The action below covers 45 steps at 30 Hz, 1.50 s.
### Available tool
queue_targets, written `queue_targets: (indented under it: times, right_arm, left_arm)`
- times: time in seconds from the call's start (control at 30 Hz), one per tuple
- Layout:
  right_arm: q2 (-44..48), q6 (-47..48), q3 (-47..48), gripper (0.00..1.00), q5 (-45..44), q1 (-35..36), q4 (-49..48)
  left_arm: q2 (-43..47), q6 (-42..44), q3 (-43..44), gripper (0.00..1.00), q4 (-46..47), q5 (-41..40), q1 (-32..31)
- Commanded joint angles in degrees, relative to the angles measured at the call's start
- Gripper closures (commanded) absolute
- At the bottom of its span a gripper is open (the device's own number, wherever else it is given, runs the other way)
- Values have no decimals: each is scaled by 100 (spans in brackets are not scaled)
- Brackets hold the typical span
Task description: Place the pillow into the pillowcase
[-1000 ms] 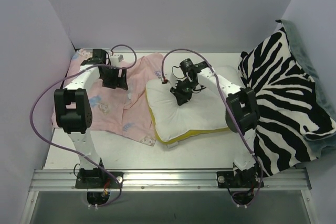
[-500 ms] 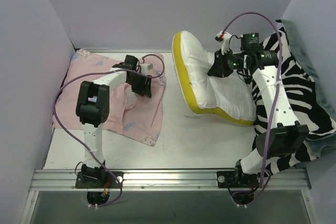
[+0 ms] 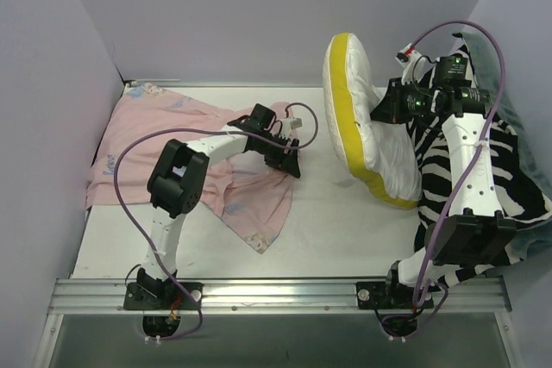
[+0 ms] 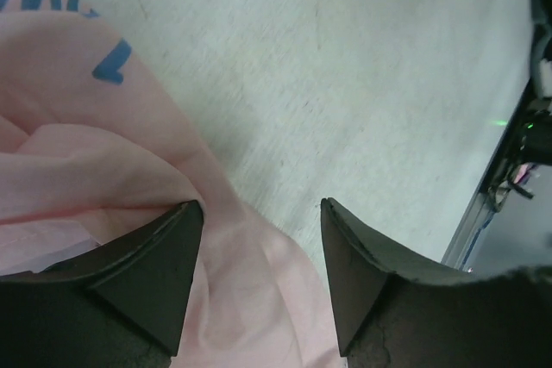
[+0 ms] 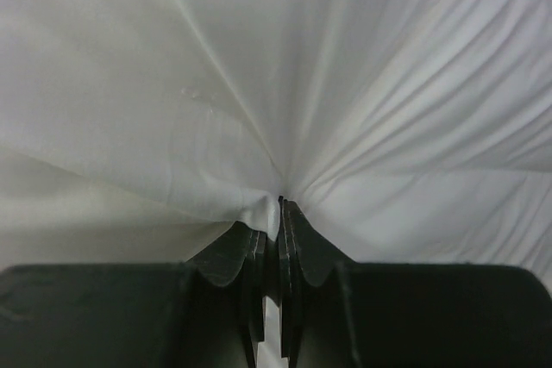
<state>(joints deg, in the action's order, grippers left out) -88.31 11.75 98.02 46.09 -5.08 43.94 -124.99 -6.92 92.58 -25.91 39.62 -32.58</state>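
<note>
The pillow is held upright on its edge at the right rear of the table, with its yellow band turned toward the left and its white face toward the right arm. Its lower end is seen just beside the zebra-striped blanket; whether it rests on the table cannot be told. A pinch of the white cover is clamped in the right gripper, and in the right wrist view the jaws of that gripper are seen pressed together on a gathered fold, from which creases radiate.

The pillowcase is spread over the left half of the table with its pale pink side up, well apart from the pillow; one part is drawn out toward the centre and a corner points to the near edge. The left gripper is placed over that drawn-out part. In the left wrist view the jaws of this gripper are seen standing apart, with the pink cloth lying in the gap and under the left finger; no clamp on the cloth is shown. Blue print is seen on the fabric at the upper left of that view, and bare table beyond it
</note>
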Motion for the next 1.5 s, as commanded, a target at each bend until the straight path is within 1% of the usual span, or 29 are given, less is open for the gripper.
queue_targets:
  times: [0.0,0.07,0.13,0.17,0.23,0.3,0.4,0.47,0.63,0.67,0.7,0.8,0.83,0.87,0.9,0.93,0.97,1.0,1.07,1.13,1.17,1.2,1.27,1.3,1.37,1.4,1.47]
  right_arm:
    - [192,-260,-11,100,-161,-212,132]
    - [95,-322,33,100,-65,-204,115]
    - [-28,-480,59,100,5,-169,27]
    - [-63,-515,86,100,32,-151,-8]
    - [-151,-577,60,100,41,-81,-105]
    - [-186,-621,7,100,67,-28,-210]
    - [-204,-647,-37,100,85,16,-263]
    - [-221,-682,-46,100,85,25,-272]
    - [-222,-718,-37,100,32,-28,-263]
    - [-213,-726,-37,100,23,-37,-263]
    - [-187,-753,-46,100,32,-89,-255]
    - [-99,-762,-72,100,32,-151,-246]
    - [-90,-770,-81,100,32,-203,-255]
    - [-55,-779,-81,100,41,-230,-246]
    - [-46,-788,-81,100,41,-256,-246]
    - [-37,-814,-90,100,41,-326,-246]
    - [-19,-832,-81,100,50,-362,-246]
    - [-19,-841,-64,100,67,-405,-246]
    - [-28,-867,-46,100,76,-502,-228]
    - [-19,-858,-20,100,102,-546,-211]
    - [-11,-841,-11,100,102,-590,-193]
    - [-11,-832,-11,100,102,-608,-193]
    - [-10,-815,-28,100,102,-643,-193]
    - [-2,-814,-54,100,111,-669,-193]
    - [-45,-815,-107,100,146,-678,-193]
    - [-54,-814,-134,100,164,-687,-202]
    - [-72,-814,-213,100,208,-678,-202]
  left_arm:
    - [465,-460,138,29,947,609,146]
    - [668,-302,147,22,808,338,173]
    - [975,-13,165,16,308,83,287]
    - [1081,76,130,15,123,-510,348]
    - [1406,286,-141,15,-264,-1085,594]
    - [1521,515,-301,16,-571,-1438,769]
    - [1452,928,-582,21,-940,-1518,937]
    - [1407,1087,-871,25,-942,-1483,876]
    - [925,1166,-1022,31,-942,-1737,560]
    - [863,1175,-1013,33,-942,-1747,455]
    - [732,1184,-1005,40,-951,-1755,402]
    - [485,1184,-935,52,-933,-1484,138]
    - [415,1167,-891,62,-933,-1405,42]
    - [362,1132,-847,65,-925,-1221,-63]
    - [239,1105,-785,69,-916,-1141,-299]
    - [169,1027,-611,74,-907,-1018,-432]
    - [107,947,-505,76,-855,-861,-547]
    - [-33,886,-399,80,-854,-781,-809]
    - [-131,745,-66,84,-741,-596,-1021]
    - [-201,553,128,81,-722,-578,-1189]
    - [-201,490,199,70,-714,-560,-1181]
    - [-106,420,182,64,-705,-595,-1146]
    - [123,340,16,47,-705,-691,-927]
    - [455,323,-237,35,-670,-744,-813]
    - [860,305,-685,29,-565,-745,-489]
    - [1289,305,-801,27,-529,-745,-408]
    - [1704,358,-969,26,-450,-762,-259]
